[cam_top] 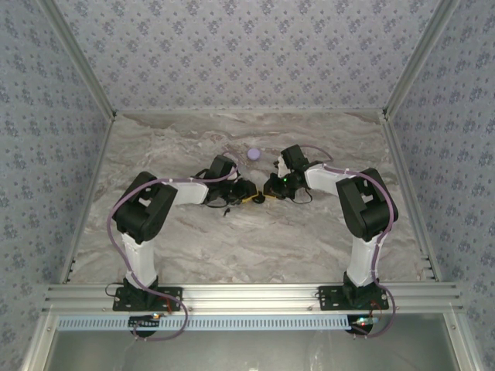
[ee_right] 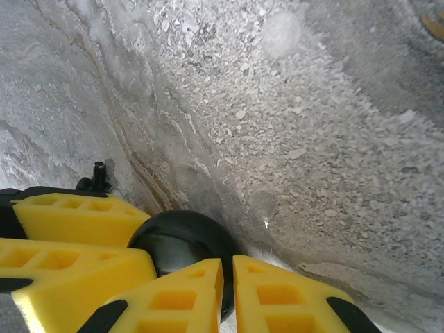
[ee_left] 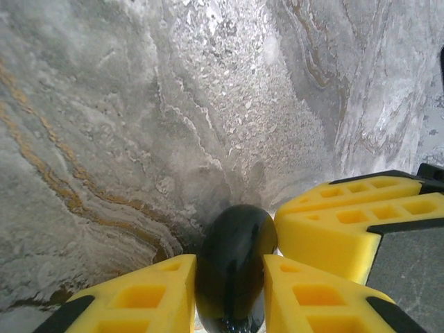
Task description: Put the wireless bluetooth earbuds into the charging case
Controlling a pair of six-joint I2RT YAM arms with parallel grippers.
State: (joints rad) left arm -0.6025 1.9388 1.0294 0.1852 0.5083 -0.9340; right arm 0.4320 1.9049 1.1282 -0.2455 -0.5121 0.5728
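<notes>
Glossy, smooth black plastic charging case [ee_left: 232, 263]; matt yellow plastic fingers [ee_left: 149, 298] with moulded square recesses; matt, grainy, marble-patterned grey table [ee_left: 104, 104]; brushed metal frame rail [cam_top: 247, 294]; matt patterned wall covering [cam_top: 247, 46].

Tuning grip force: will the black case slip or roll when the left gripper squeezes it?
Likely slippery: the charging case is glossy and curved, so it may squirt from the left gripper. Probably rigid: no dent shows where the fingers press. Round, so it could roll if nudged on edge.
</notes>
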